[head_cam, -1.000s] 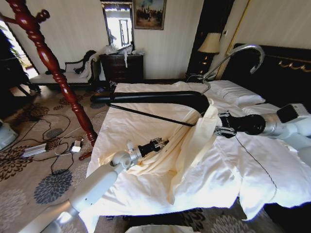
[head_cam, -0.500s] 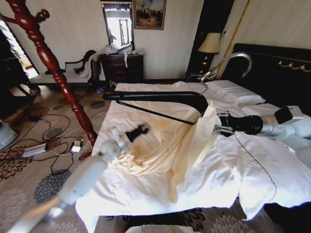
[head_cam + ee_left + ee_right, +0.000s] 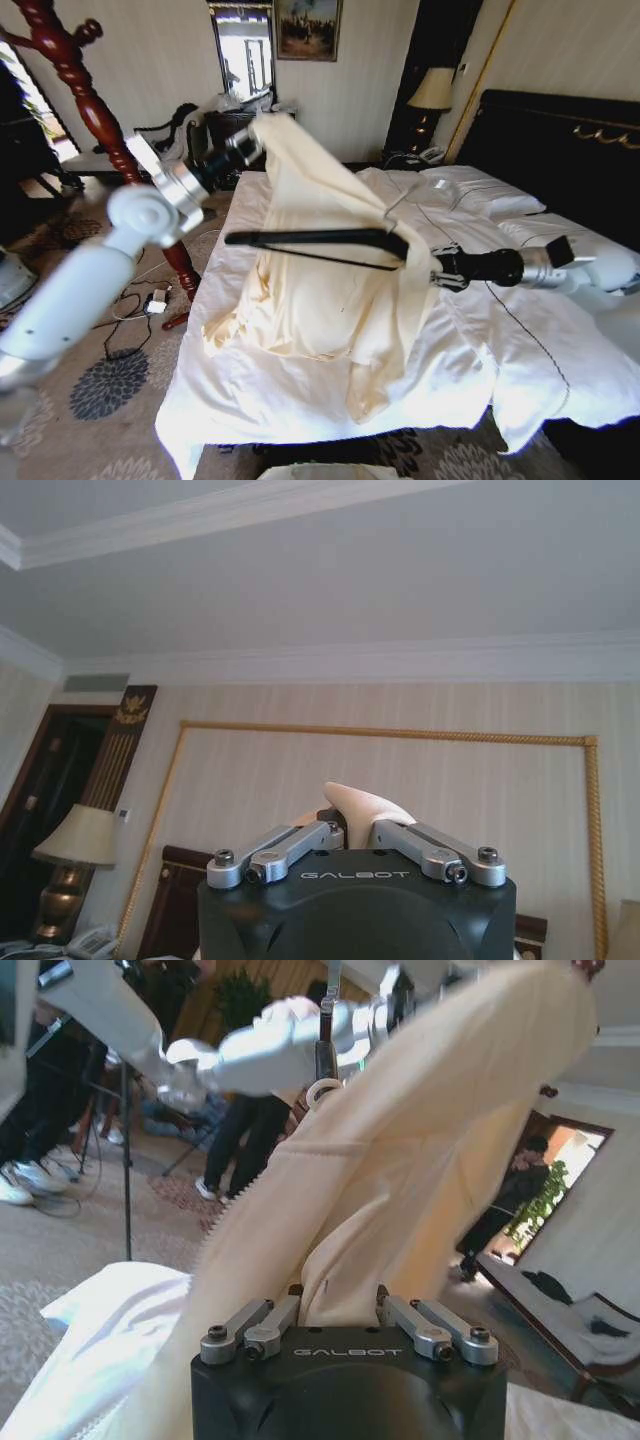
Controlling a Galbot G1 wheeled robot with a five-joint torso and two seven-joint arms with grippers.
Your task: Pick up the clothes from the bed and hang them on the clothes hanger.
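Raised since a second ago, the left hand (image 3: pixel 248 146) pinches the clothes (image 3: pixel 330 290) high above the bed (image 3: pixel 520 330), near the wooden coat stand (image 3: pixel 90 110). Its wrist camera shows only a cream tip between closed fingers. Beyond, the right hand (image 3: pixel 432 272) grips the clothes hanger (image 3: pixel 310 238) and cloth together.

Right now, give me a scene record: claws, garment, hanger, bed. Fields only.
left claw: raised high over the bed's near-left side, shut on an upper edge of the clothes
right claw: low over the bed, shut on the clothes at the clothes hanger's end
clothes: cream, lifted into a peak, draped over one end of the hanger, lower part resting on the bed
clothes hanger: black, roughly level, above the bed
bed: white sheets, black headboard
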